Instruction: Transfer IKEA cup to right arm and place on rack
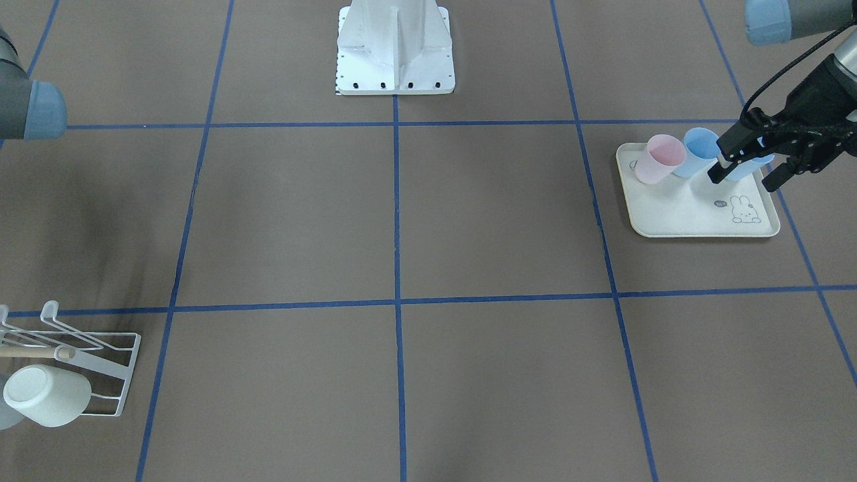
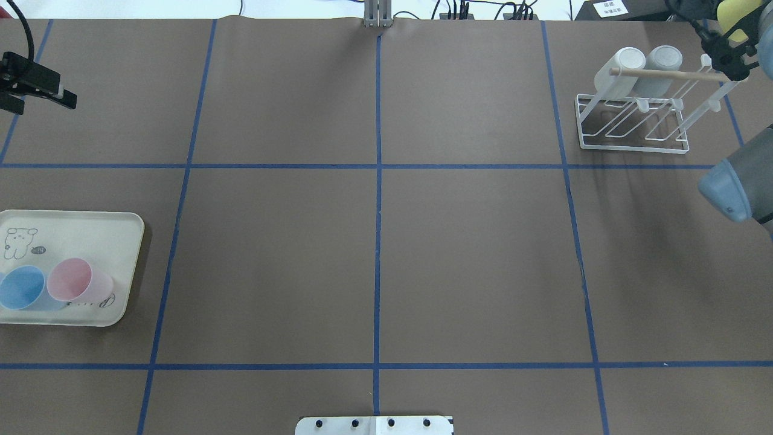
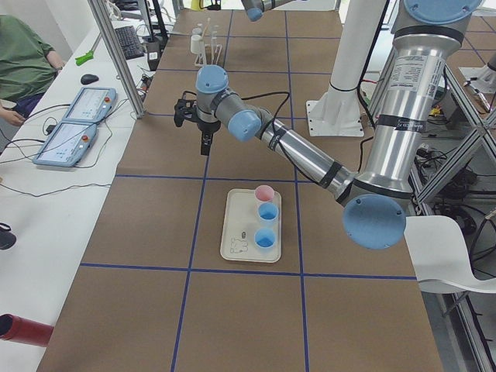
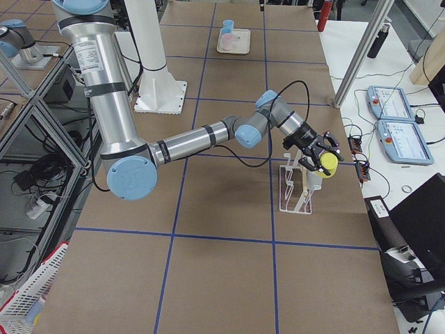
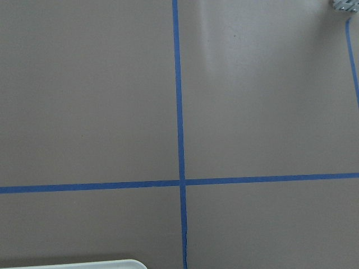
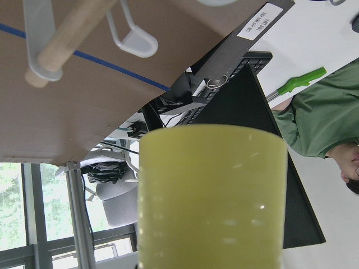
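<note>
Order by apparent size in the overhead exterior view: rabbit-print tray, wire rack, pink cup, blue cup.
1. Rabbit-print tray, though it lies nearer the camera.
2. Wire rack.
3. Pink cup and blue cup: they look alike, so unranked.

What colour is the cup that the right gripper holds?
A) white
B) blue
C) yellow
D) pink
C: the right gripper has its jaws closed on a yellow cup, next to the rack; the pink and blue cups stand on the tray.
</note>
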Available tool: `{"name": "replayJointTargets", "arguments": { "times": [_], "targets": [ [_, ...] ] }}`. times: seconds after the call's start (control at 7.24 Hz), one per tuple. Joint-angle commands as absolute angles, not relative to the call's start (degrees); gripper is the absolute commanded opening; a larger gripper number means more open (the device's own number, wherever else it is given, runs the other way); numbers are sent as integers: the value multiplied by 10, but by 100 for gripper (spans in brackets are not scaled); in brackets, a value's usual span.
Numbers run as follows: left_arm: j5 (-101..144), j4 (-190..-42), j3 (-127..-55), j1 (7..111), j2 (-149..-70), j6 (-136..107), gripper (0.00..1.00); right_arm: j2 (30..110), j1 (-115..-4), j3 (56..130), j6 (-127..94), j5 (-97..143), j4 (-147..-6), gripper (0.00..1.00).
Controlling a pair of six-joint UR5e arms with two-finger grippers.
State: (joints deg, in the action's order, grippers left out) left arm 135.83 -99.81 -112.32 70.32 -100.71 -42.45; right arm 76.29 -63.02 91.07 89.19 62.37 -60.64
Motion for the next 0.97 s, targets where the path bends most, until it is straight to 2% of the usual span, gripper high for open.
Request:
{"name": "replayJointTargets", "arguments": {
  "times": [0.0, 0.41, 0.83],
  "targets": [
    [1361, -998, -1123, 702, -1005, -425, 100, 752, -626, 852, 911, 619, -543, 20],
    [1364, -999, -1123, 701, -1005, -425, 100, 746, -578, 825, 921, 558, -541, 24],
    [1364, -999, -1124, 700, -1005, -431, 100, 754, -579, 821, 927, 555, -541, 29]
  ]
}}
